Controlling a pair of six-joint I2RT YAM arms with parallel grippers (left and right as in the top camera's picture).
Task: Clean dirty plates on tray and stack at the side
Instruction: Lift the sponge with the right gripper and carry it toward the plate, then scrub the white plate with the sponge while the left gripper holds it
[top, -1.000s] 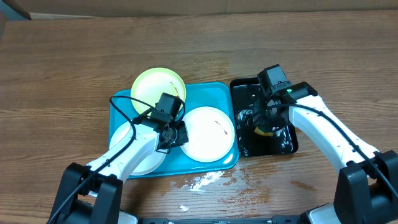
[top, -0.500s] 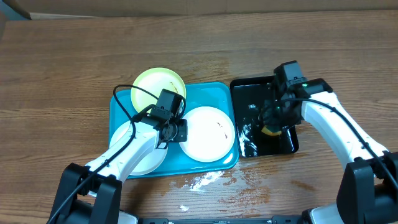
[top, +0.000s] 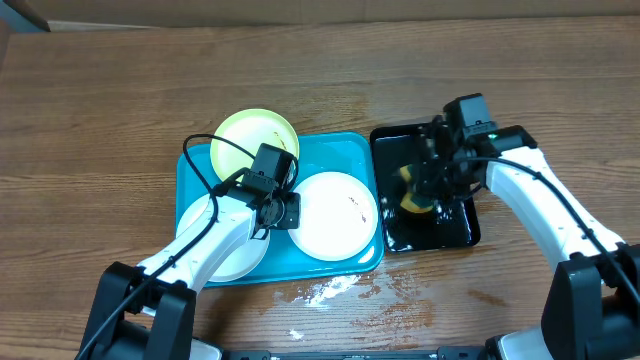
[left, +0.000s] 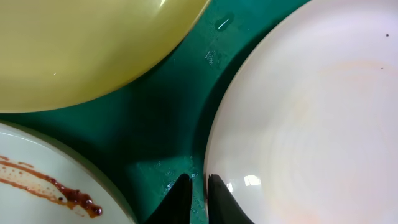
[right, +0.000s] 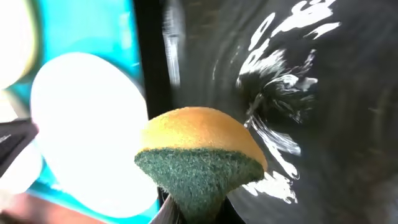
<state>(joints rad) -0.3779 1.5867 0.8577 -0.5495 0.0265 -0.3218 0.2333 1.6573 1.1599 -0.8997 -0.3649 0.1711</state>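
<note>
No legible text, label, brand or number -- none in any view.

Even light; right wrist view blurred (plate (right: 87, 124) overexposed).

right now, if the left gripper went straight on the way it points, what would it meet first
Probably the rim of the white plate, right at the tips of the left gripper, with the tray floor beneath; depth is unclear.
</note>
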